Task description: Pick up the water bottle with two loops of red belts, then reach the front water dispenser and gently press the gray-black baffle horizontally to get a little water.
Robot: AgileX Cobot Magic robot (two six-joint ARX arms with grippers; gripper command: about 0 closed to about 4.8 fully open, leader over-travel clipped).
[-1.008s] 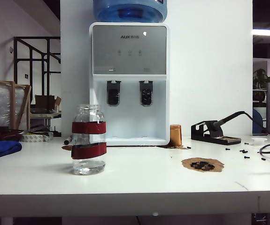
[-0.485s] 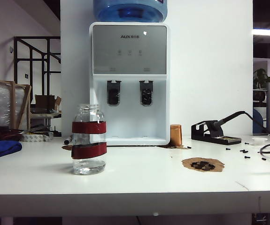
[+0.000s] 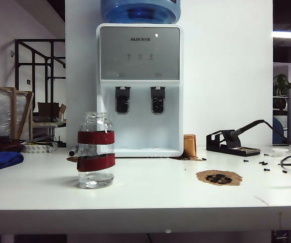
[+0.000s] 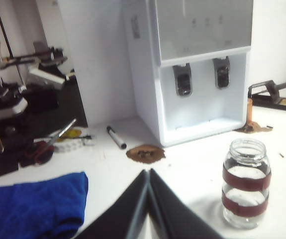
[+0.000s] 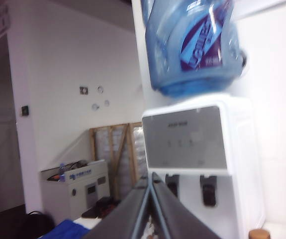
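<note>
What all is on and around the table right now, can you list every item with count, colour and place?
water bottle: one, clear with two dark red bands, front left of the table
water dispenser: one, white with gray panel, back centre
blue jug: one, on top of the dispenser
tap levers: two, gray-black, under the panel
copper cylinder: one, right of the dispenser
soldering iron stand: one, black, back right
brown patch with dark bits: one, right of centre
blue cloth: one, far left
marker pen: one, left of the dispenser
left end effector: shut, short of the bottle
right end effector: shut, raised, facing the dispenser
</note>
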